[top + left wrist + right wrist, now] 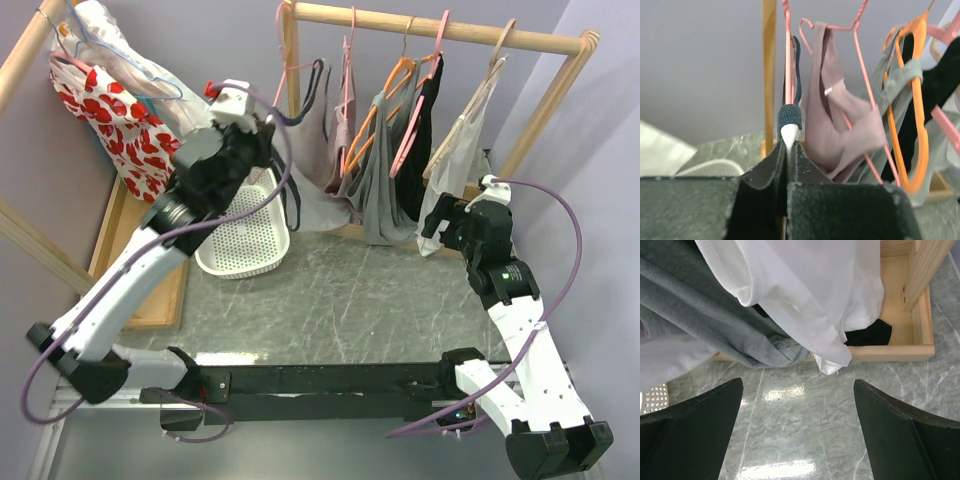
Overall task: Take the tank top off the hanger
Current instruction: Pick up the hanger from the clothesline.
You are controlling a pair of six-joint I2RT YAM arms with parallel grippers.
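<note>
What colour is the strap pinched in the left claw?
The strap is dark navy; left wrist view shows it best.

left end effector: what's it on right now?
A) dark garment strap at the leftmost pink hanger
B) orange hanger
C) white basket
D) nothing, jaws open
A: in the left wrist view the left end effector is closed with the dark strap pinched at its tips, right beside the pink hanger wire.
</note>
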